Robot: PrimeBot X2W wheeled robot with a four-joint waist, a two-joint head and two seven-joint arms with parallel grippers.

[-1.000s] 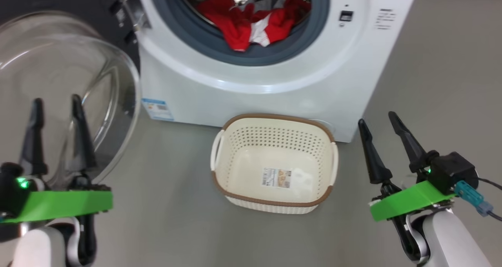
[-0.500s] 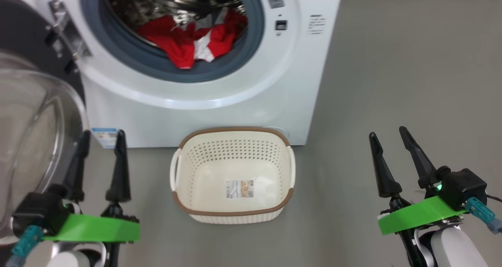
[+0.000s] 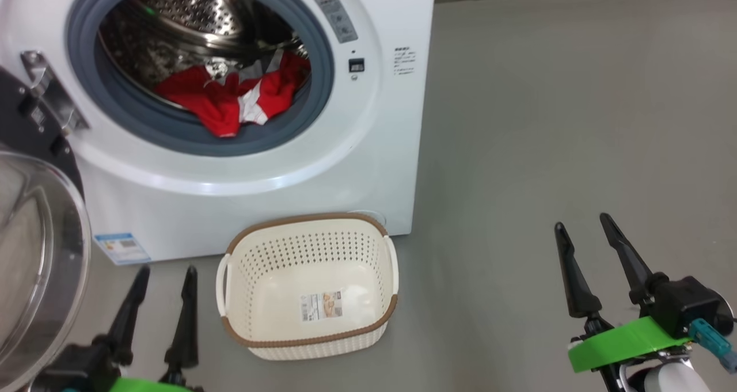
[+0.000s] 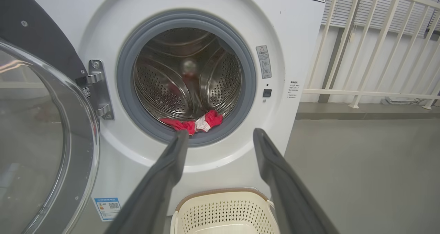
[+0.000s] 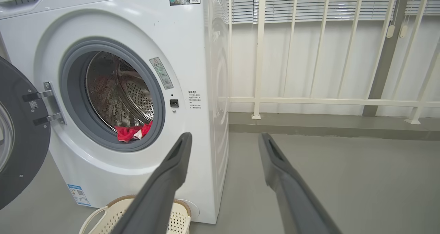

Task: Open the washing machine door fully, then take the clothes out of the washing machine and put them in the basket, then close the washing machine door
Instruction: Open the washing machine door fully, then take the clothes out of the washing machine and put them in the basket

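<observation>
The big white front-loading washing machine [image 3: 368,150] has its round black-rimmed door with bulging clear glass [image 3: 34,254] swung wide to the left. The cream perforated brown-rimmed plastic basket [image 3: 311,219] sits just before it. Bright red, white-trimmed clothes [image 3: 230,98] lie at the steel drum's [image 3: 190,18] front lip. Low, pointing at the machine, jaws wide apart and empty: the left end effector [image 3: 166,270] hovers just beside the basket, the right end effector [image 3: 581,222] well apart from it.
</observation>
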